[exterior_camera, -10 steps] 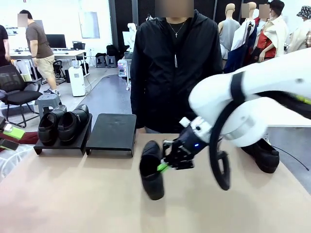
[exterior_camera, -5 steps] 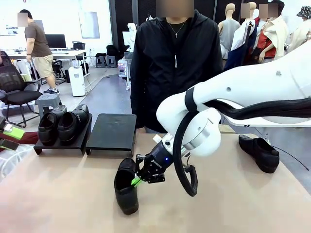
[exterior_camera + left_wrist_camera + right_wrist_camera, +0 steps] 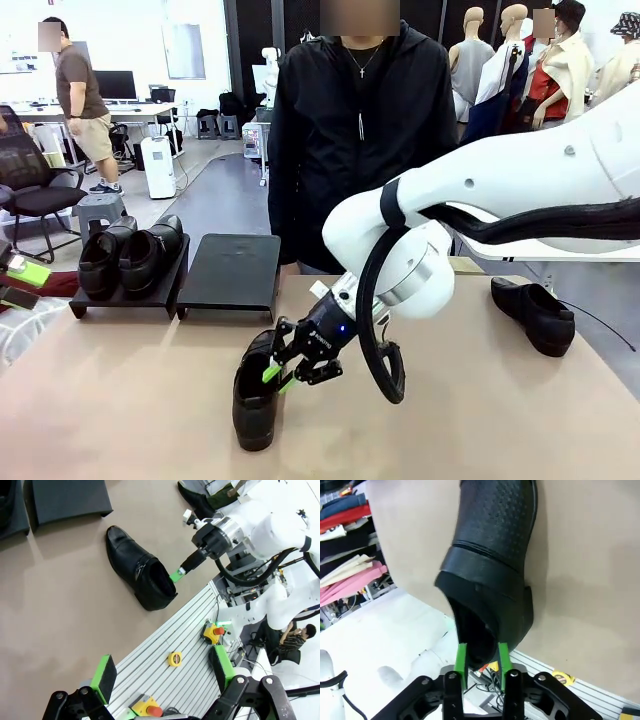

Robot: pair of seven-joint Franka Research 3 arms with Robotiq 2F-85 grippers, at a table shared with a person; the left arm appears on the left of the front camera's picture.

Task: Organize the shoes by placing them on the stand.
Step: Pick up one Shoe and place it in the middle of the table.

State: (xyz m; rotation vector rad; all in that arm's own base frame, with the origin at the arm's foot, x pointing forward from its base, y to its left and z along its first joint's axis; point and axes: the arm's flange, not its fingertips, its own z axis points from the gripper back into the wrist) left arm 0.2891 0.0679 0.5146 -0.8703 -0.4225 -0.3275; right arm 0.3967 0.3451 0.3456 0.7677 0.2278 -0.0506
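One black loafer (image 3: 252,405) (image 3: 137,567) (image 3: 490,545) rests on its sole on the table, near the front and left of centre. My right gripper (image 3: 278,378) (image 3: 481,655) is at the right side of its opening, green pads slightly parted astride the side rim. Two more shoes (image 3: 130,255) sit side by side on the left stand (image 3: 125,300). Another shoe (image 3: 535,315) lies on the table at far right. The second stand (image 3: 232,272) (image 3: 65,497) is bare. My left gripper (image 3: 164,669) hangs wide open above the table's near edge, holding nothing.
A person in a black jacket (image 3: 360,130) stands at the far side, to the right of the stands. Below my left gripper, a ribbed metal base holds a yellow tape measure (image 3: 174,658) and a red stop button (image 3: 218,630).
The right arm carried the loafer left and down from mid-table until it stands on the table. Its pads have since parted at the side rim. The left gripper stayed open.
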